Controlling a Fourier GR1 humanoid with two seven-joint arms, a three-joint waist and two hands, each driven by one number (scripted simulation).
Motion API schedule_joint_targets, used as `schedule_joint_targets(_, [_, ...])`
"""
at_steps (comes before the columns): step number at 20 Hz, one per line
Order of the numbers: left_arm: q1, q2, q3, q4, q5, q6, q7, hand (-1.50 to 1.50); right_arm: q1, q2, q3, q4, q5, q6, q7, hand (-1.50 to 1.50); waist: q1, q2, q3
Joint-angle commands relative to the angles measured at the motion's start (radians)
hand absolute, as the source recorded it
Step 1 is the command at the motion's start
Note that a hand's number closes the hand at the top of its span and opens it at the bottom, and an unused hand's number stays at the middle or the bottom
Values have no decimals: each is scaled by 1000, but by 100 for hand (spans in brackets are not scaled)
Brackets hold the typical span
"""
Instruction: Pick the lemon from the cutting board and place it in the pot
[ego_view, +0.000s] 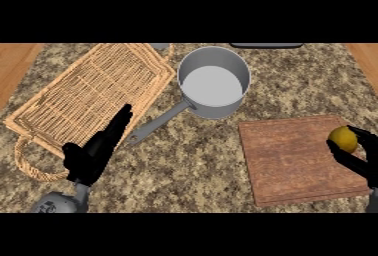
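Right hand (356, 161) is gripping the lemon (342, 139) with curled fingers at the cutting board (291, 160), likely needing a lift toward the pot (221, 110).

The right hand (359, 161) is running off the view's right edge, its fingers curling round the lemon (342, 138) and hiding its far side. A dark thing (266, 45) is showing only a sliver at the top edge, too little to name.

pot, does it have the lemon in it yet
No, the pot shows only its bare inside, while the lemon is at the cutting board's right edge with the right hand curled round it.
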Motion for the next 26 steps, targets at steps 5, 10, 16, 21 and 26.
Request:
schedule_joint_targets(5, [12, -24, -3, 115, -23, 7, 43, 0, -84, 98, -48, 182, -41, 30, -179, 150, 4, 26, -2])
schedule_joint_targets(10, [11, 10, 33, 100, 6, -30, 81, 0, -73, 121, -38, 173, -9, 24, -324, 150, -2, 23, -3])
schedule_joint_targets(16, [29, -5, 29, 85, -8, -5, 73, 0, 97, 280, 207, -23, 144, 43, -408, 150, -34, 15, -8])
schedule_joint_targets(21, [43, 3, 43, 70, 2, -12, 87, 0, 192, 321, 284, -201, 226, -74, -394, 150, -37, 14, -8])
schedule_joint_targets(26, [69, 11, 46, 97, -8, -31, 49, 0, 315, 333, 387, -351, 387, -229, -349, 150, -40, 16, -9])
